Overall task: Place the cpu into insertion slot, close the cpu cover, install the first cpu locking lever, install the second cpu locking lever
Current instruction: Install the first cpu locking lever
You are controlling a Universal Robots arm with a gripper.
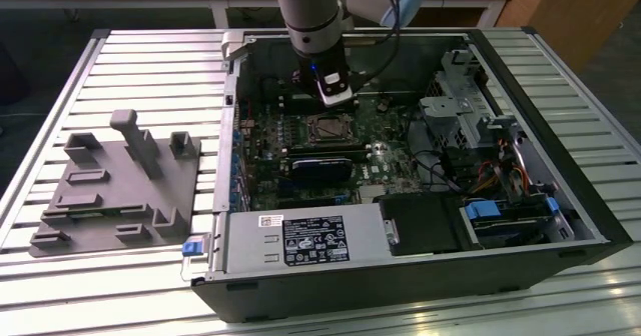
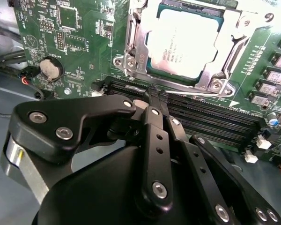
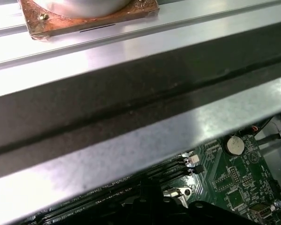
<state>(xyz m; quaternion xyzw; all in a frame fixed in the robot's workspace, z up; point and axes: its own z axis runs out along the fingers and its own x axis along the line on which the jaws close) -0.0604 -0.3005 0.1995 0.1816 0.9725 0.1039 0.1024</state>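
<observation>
The cpu (image 2: 187,42), with its pale metal top, lies in the insertion slot (image 1: 329,128) on the green motherboard. The silvery cpu cover (image 2: 136,47) lies flat around it, framing the chip. A thin metal locking lever (image 2: 196,97) runs along the socket edge nearest my fingers. My gripper (image 2: 155,93) is shut with its black fingertips together, just off that socket edge and over the memory slots, and nothing shows between them. In the exterior view the gripper (image 1: 335,102) hangs inside the open case, right behind the socket.
Black memory slots (image 2: 215,117) run beside the socket, and a coin battery (image 2: 50,69) sits further off. A black card (image 1: 326,163), a power supply (image 1: 300,242) and a drive cage (image 1: 461,103) crowd the case. A grey fixture (image 1: 120,186) lies on the slatted table. The case wall (image 3: 131,117) is close.
</observation>
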